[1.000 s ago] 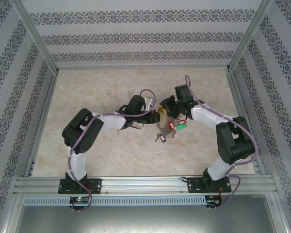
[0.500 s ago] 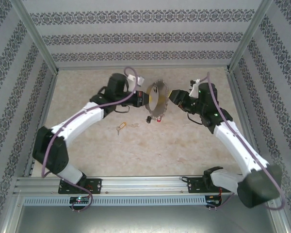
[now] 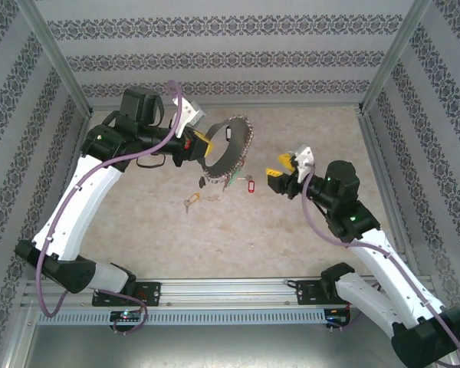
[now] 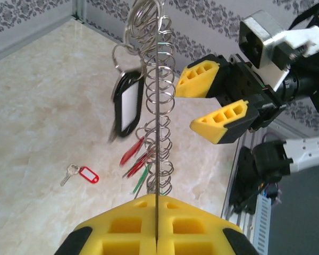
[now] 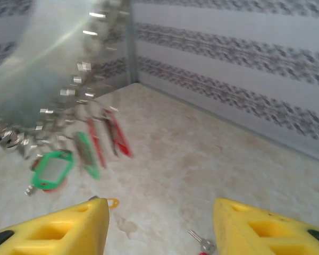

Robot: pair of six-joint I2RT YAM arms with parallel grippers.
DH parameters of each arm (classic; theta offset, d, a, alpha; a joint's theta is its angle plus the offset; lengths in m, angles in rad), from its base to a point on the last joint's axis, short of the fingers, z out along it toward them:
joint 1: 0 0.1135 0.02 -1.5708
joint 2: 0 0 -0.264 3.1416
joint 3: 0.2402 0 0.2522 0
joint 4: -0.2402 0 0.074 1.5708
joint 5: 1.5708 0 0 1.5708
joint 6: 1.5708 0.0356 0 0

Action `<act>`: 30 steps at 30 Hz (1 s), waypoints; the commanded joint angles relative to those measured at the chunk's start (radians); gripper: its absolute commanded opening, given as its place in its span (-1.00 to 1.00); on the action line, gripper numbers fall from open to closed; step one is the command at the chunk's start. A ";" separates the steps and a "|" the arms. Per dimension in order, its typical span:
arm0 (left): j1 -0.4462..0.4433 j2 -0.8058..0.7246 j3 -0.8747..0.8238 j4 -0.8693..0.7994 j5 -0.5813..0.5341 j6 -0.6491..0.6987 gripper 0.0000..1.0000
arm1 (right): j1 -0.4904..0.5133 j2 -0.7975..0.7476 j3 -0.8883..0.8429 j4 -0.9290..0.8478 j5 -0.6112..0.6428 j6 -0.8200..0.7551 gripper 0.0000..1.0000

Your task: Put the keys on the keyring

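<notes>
My left end effector (image 3: pixel 201 145) is raised over the middle part of the beige marbled surface (image 3: pixel 238 238). Its yellow fingers (image 4: pixel 122 234) are pressed together, pinching the thin edge of the keyring (image 3: pixel 238 149). The keyring stands on edge in the air. It is a large grey loop strung all along with small split rings. Keys with red and green tags dangle from its lower part, and a black tag with a white window (image 4: pixel 128 103) hangs higher up.

My right end effector (image 3: pixel 277 175) hovers just to the right of the loop, facing it but apart from it, with its fingers spread and nothing between them. From my right wrist the loop looks blurred, with a green tag (image 5: pixel 52 170) among the hanging ones.

Two loose keys lie on the surface. Seen from above, the red-tagged key (image 3: pixel 251 185) is near the dangling keys. The yellow-orange-tagged key (image 3: pixel 190 202) lies further left, apart from the first.
</notes>
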 commanded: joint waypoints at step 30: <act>0.012 -0.072 0.067 -0.124 0.242 0.313 -1.00 | 0.174 0.012 -0.087 0.466 -0.005 -0.557 -0.55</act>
